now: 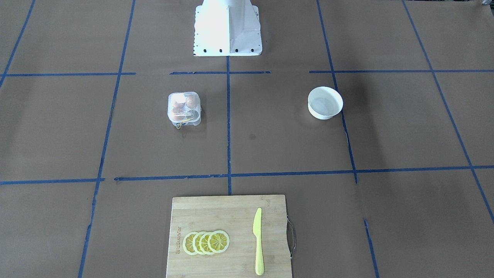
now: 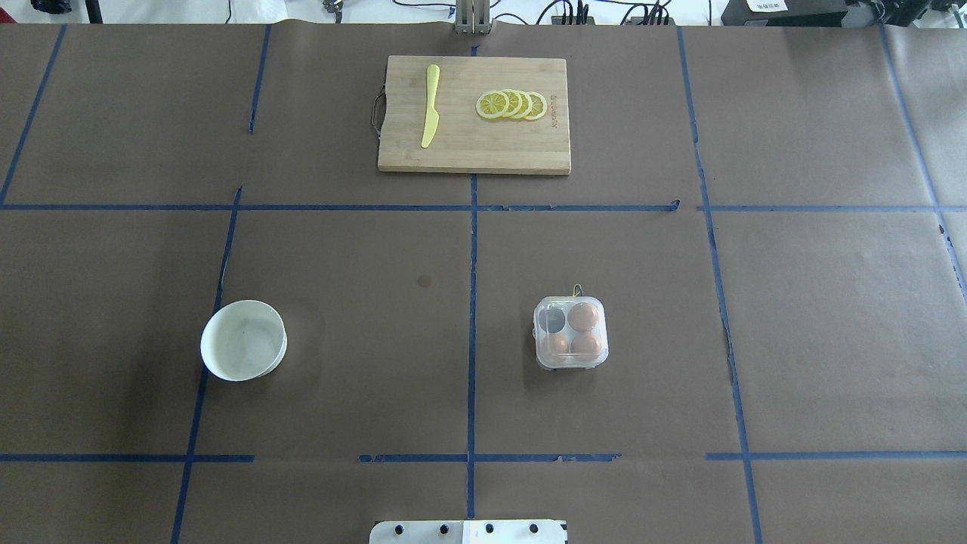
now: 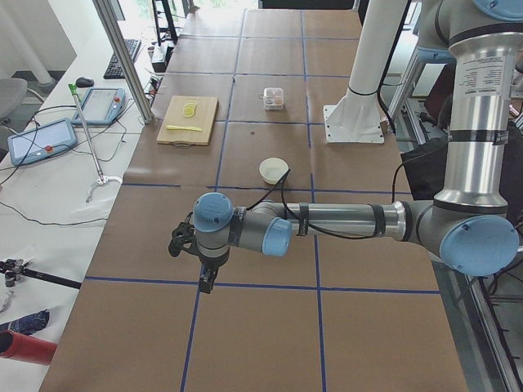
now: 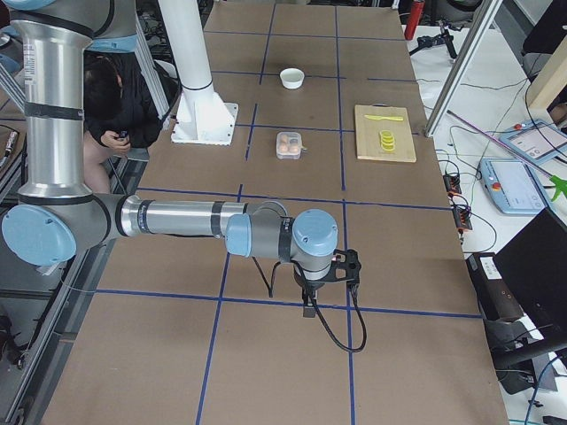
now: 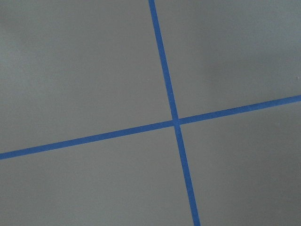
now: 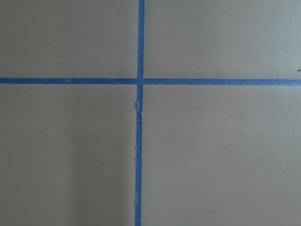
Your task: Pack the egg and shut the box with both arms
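Clear egg carton (image 2: pixel 570 333) holds three brown eggs (image 2: pixel 582 316); white bowl (image 2: pixel 243 340) well apart. Left claw (image 3: pixel 178 241) and right claw (image 4: pixel 348 266) hang far off; open or closed, I cannot tell.

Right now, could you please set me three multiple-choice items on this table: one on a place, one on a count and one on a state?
1. Where does the knife lie relative to the board?
A. on it
B. under it
C. off it, to one side

2. How many eggs are in the box?
A. one
B. three
C. four

3. The bowl is:
A. empty
B. holding an egg
C. upside down

Answers:
1 A: the knife rests flat on the board's top.
2 B: three cups hold eggs and the fourth is bare.
3 A: the bowl stands mouth up, and only its white inside shows.
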`<state>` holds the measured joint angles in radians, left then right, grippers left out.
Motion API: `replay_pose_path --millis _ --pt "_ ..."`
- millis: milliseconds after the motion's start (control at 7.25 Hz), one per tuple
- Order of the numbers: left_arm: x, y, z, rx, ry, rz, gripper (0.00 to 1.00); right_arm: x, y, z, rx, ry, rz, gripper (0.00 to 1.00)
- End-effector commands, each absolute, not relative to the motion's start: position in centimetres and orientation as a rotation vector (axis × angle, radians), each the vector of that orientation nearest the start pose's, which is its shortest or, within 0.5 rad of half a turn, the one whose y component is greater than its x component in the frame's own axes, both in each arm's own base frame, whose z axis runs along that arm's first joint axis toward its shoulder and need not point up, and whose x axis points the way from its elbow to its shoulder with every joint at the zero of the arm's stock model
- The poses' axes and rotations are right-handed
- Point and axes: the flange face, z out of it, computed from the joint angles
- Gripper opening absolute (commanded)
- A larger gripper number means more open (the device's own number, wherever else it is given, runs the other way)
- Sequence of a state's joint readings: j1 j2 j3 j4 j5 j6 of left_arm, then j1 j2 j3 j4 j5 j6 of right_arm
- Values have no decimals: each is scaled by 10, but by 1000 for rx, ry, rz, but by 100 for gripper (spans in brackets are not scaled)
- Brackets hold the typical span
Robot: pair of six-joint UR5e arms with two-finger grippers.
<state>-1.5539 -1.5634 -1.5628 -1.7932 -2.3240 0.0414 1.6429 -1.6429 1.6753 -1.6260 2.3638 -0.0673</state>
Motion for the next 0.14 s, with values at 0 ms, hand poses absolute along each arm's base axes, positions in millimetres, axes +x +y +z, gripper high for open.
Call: replay_pose_path --millis 0 --pt "-57 -503 644 206 748 133 100 95 -454 645 36 -792 12 100"
